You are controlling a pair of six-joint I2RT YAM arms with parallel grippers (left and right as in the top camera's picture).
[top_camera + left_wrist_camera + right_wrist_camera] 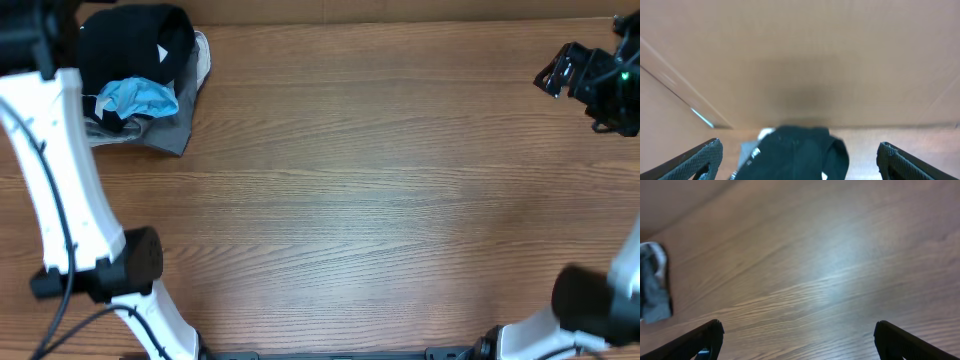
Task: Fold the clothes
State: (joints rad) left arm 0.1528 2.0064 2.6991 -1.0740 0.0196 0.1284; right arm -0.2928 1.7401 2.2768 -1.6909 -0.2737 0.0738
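A pile of clothes lies at the table's far left corner: a black garment (135, 40) on top, a light blue one (135, 97) and a grey one (170, 125) beneath. In the left wrist view the black garment (795, 155) lies below and between my open fingers. My left gripper (800, 160) hovers above the pile, open and empty; the overhead view shows only its arm. My right gripper (560, 72) is at the far right, open and empty, above bare wood (800, 335). The pile shows small at the left of the right wrist view (654, 282).
The wooden table (380, 190) stretches between the arms. A brown cardboard wall (800, 60) stands behind the pile along the table's back edge. The arm bases sit at the front left (130, 265) and front right (590, 300).
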